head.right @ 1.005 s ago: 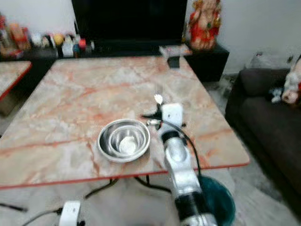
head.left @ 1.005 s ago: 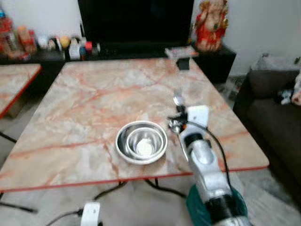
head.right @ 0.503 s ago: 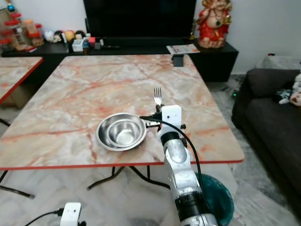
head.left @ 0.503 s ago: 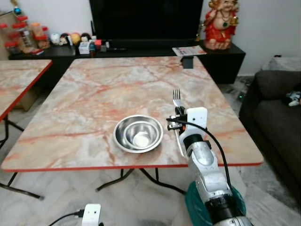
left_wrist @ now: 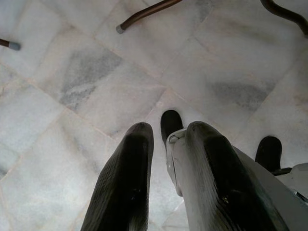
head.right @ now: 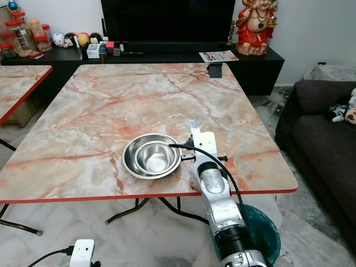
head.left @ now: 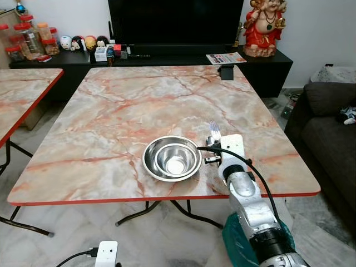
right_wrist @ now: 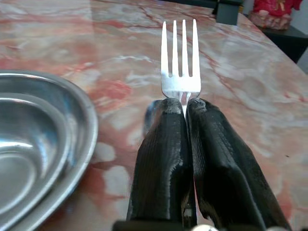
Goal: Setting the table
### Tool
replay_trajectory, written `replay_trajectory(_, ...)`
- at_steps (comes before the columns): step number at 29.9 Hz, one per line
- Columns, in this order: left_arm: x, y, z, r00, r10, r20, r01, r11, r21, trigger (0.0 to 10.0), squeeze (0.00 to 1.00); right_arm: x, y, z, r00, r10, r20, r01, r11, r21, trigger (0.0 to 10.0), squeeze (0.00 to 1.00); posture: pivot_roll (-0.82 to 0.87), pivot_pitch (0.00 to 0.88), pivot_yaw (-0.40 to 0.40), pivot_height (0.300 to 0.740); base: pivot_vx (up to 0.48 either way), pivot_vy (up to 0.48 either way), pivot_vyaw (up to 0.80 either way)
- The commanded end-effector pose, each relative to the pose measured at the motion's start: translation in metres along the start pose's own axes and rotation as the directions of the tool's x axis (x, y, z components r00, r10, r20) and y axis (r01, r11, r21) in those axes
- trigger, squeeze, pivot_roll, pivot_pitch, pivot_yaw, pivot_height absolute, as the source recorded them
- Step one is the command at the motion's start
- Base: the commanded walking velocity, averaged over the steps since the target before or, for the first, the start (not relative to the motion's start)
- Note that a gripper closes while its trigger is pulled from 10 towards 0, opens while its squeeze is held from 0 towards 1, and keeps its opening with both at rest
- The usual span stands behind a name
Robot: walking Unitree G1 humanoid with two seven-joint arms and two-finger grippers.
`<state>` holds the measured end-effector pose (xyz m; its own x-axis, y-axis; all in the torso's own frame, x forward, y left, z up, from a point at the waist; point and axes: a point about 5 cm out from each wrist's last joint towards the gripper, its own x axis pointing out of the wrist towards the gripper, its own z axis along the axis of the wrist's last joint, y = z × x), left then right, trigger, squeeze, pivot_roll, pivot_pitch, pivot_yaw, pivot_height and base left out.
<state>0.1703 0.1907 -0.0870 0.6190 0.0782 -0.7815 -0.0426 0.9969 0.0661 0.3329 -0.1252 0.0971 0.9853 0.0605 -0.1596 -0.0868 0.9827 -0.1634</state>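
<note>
Lowered since the earlier frame, fork (right_wrist: 180,60) now sits closer to the marble table (head.left: 111,111), tines forward, just right of the steel bowls (head.left: 172,158). Right gripper (right_wrist: 185,108) is clamped on the handle, keeping it level, likely for laying it beside the bowls. Left gripper (left_wrist: 166,144) hangs idle over floor tiles (left_wrist: 72,72), fingers slightly parted, holding nothing.

The fork (right_wrist: 181,62) handle is hidden between the right pincer (right_wrist: 185,107) fingers — the bowl (right_wrist: 33,144) is cut off at the picture's edge.
</note>
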Motion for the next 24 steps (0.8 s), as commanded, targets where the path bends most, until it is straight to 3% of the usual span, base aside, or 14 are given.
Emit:
replay_trajectory(1,0.0,0.0,0.001,1.0,0.001,0.003,-0.001,1.0,-0.005,10.0,0.0,0.005,-0.005,0.007,1.0,-0.017,0.005,0.017,1.0,-0.008,10.0,0.0,-0.03,0.0,0.001,0.74,0.0,0.0,0.0)
replay_trajectory(8,0.001,-0.002,0.003,1.0,-0.013,0.008,0.013,1.0,-0.001,10.0,0.0,0.008,-0.015,0.011,0.999,-0.043,0.004,0.044,0.998,-0.048,10.0,0.0,-0.03,0.0,0.002,0.74,0.0,0.0,0.0)
replay_trajectory(14,0.001,-0.002,0.004,1.0,-0.015,0.015,0.015,1.0,0.018,10.0,0.0,0.008,-0.013,0.016,0.999,-0.023,0.039,0.024,0.999,-0.029,10.0,0.0,-0.03,0.0,0.002,0.74,0.0,0.0,0.0)
replay_trajectory(24,0.001,-0.002,0.005,1.0,-0.01,0.016,0.01,1.0,0.007,10.0,0.0,0.006,0.0,0.019,0.998,0.019,0.055,-0.018,1.0,-0.019,10.0,0.0,-0.03,0.0,0.0,0.74,0.0,-0.243,0.0)
